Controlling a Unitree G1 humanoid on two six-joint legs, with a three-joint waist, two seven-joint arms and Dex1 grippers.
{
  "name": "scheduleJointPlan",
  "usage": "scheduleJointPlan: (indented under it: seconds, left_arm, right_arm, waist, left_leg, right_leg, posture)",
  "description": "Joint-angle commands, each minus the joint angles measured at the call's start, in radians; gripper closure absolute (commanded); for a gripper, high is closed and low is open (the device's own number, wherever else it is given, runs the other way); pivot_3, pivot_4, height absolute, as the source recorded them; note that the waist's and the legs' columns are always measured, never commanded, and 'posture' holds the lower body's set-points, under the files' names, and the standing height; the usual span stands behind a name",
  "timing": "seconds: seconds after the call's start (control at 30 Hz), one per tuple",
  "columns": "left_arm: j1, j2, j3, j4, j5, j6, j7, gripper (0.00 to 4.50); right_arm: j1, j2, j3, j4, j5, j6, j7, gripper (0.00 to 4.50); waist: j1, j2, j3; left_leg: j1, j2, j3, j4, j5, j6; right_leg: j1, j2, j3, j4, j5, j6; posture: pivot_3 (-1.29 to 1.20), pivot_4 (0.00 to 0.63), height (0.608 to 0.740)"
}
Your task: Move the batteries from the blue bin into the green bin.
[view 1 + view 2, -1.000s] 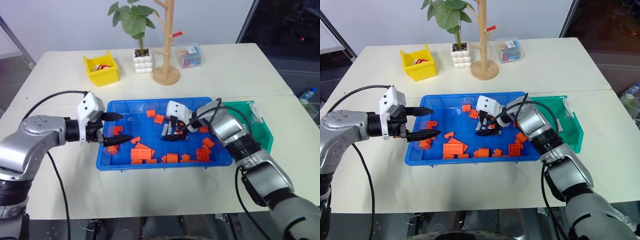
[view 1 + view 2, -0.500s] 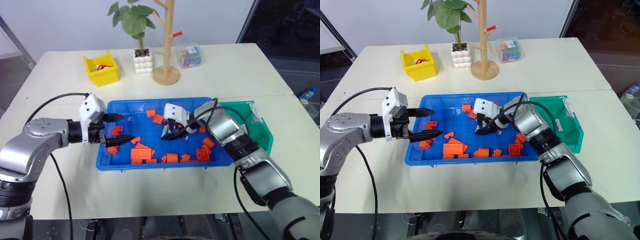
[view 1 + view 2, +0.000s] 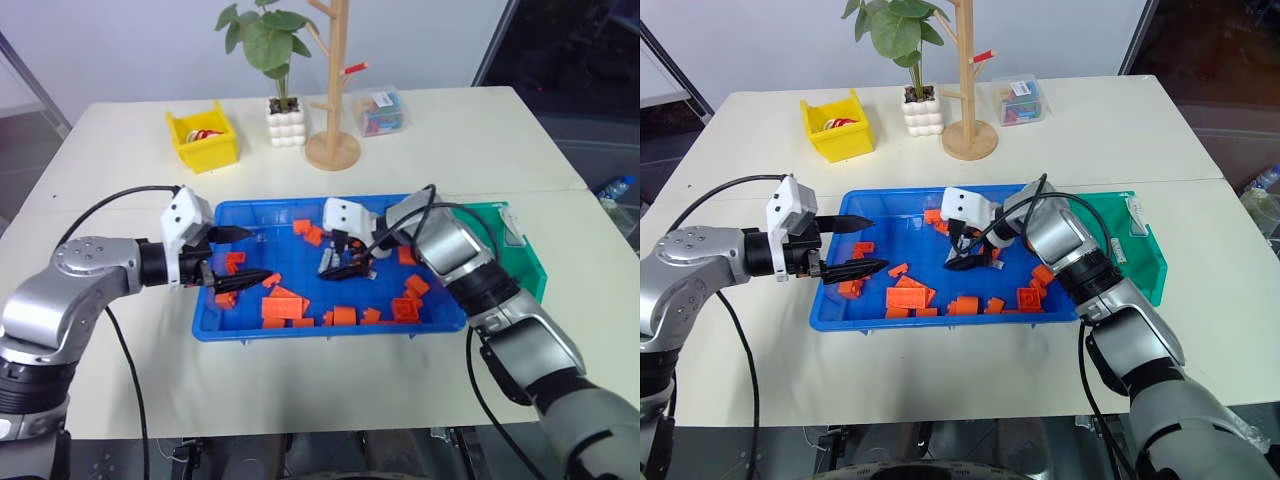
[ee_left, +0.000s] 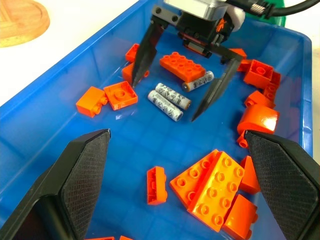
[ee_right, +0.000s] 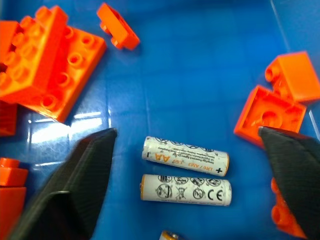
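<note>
- Right claw hangs wide over two batteries lying side by side, touching, mid blue bin; a third lies just beside.
- Straddle only one, then close; otherwise its neighbour may get pinched too.
- Left claw gapes empty; green bin sits right.

Three slim silver-grey AA batteries lay flat on the floor of the large shallow bright-blue plastic bin, two side by side, the third just beside them against an orange brick. The teal-green plastic bin sat touching the blue one's right end.
</note>
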Motion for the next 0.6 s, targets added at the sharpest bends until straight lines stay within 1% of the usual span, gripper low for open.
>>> scheduleJointPlan:
  seconds: [0.03, 0.37, 0.6]
  left_arm:
    - [-0.001, -0.003, 0.002, -0.018, 0.002, -0.015, 0.007, 0.00]
    - [0.000, -0.025, -0.006, -0.018, 0.005, -0.021, 0.028, 0.00]
    - [0.012, -0.042, -0.005, -0.032, 0.001, -0.022, 0.048, 0.00]
  right_arm:
    - [-0.022, -0.004, 0.012, -0.057, 0.000, 0.015, 0.021, 0.04]
    - [-0.051, 0.004, 0.072, -0.025, -0.029, 0.015, 0.069, 0.04]
    - [-0.085, 0.034, 0.085, 0.101, -0.061, -0.025, 0.047, 0.04]
  waist:
    - [0.000, 0.000, 0.000]
    - [-0.001, 0.000, 0.000]
    - [-0.001, 0.000, 0.000]
  left_leg:
    - [0.000, 0.000, 0.000, 0.000, 0.000, 0.000]
    - [0.000, 0.000, 0.000, 0.000, 0.000, 0.000]
    - [0.000, 0.000, 0.000, 0.000, 0.000, 0.000]
  right_leg:
    - [0.000, 0.000, 0.000, 0.000, 0.000, 0.000]
    - [0.000, 0.000, 0.000, 0.000, 0.000, 0.000]
    - [0.000, 0.000, 0.000, 0.000, 0.000, 0.000]
  posture:
    - [0.00, 0.150, 0.740]
    - [0.00, 0.150, 0.740]
    - [0.00, 0.150, 0.740]
